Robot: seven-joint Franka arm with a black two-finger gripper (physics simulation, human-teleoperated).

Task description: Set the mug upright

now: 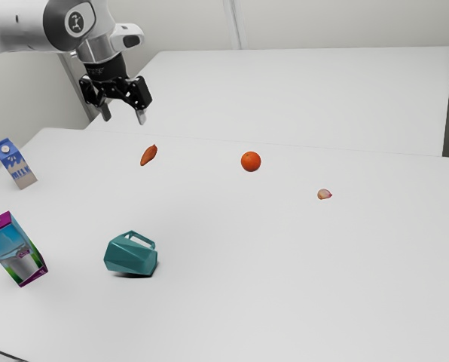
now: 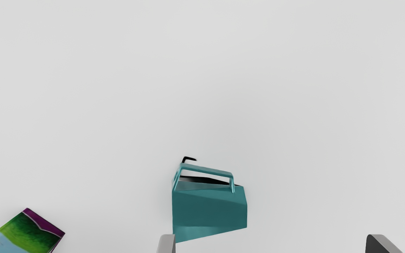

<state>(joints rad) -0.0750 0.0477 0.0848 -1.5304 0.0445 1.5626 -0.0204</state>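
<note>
"What is the gripper (image 1: 123, 117) doing?"

"I have it in the upper left of the exterior view, black and knuckly under the smooth white arm (image 1: 17, 32), with its two greyish fingers (image 2: 166, 245) spread well apart. I see nothing pinched between them."

"And the mug (image 1: 132, 258)?"

"Below my gripper and well apart from it, in the lower left of the exterior view. It's lying on its side on the tabletop (image 1: 285, 294): teal, hard-looking, all flat facets and creased edges, like folded card. The handle (image 2: 206, 169) is a thin, angular loop on its upper side, and a black shadow sits against the body. In my wrist view one fingertip overlaps the mug's edge, but the exterior view shows the gap."

"What's around it?"

"Nearest is a boxy carton (image 1: 17, 255) at the exterior view's lower left edge, with flat printed panels in purple, blue and green. Above that stands a smaller milk carton (image 1: 15, 164), blue over beige, with a folded top."

"Anything farther out?"

"A tapered, orange-brown vegetable (image 1: 148, 155) in the upper part of the exterior view, left of centre; I can't tell which kind. Then a round orange (image 1: 251, 161) just right of the middle, and beyond it, right of centre, a small pinkish bulb (image 1: 325, 194). They all rest on the same plain, matte white surface."
</note>
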